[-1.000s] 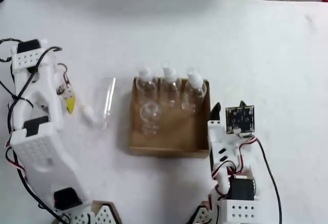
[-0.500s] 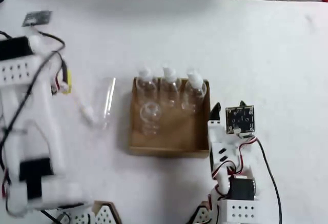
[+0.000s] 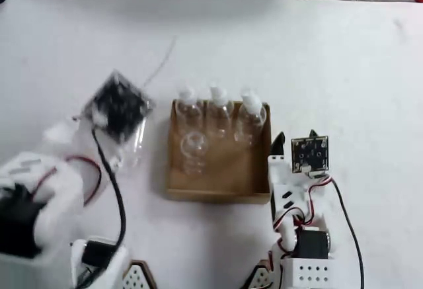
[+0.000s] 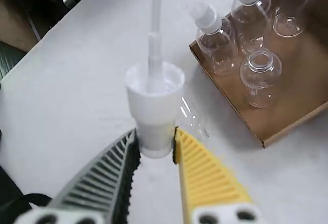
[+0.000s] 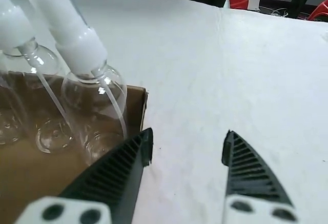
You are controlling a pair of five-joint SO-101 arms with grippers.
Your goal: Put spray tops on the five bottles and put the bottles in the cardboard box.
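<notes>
Swinging in from the table's left edge over the last second, the left arm has come across toward the box. Its wrist is now above the clear plastic bottle (image 3: 137, 145) lying on its side on the white table (image 3: 330, 51), just left of the box. The left gripper (image 4: 155, 142) has its grey and yellow fingers closed tight on a white plastic spray top (image 4: 155, 108). It grips the narrow end, and the thin dip tube (image 4: 155, 8) points straight away from the claw.

Next comes the shallow brown cardboard box (image 3: 218, 195). Along its far wall stands a row of three clear capped bottles (image 3: 219, 108), each with a white spray top on. In front of the leftmost one stands a fourth clear bottle with an open neck (image 3: 192, 149).

At the box's right wall the right arm has stayed where it was. The right gripper (image 5: 187, 142) is spread wide with nothing between its black fingers, just beside the nearest capped bottle.
</notes>
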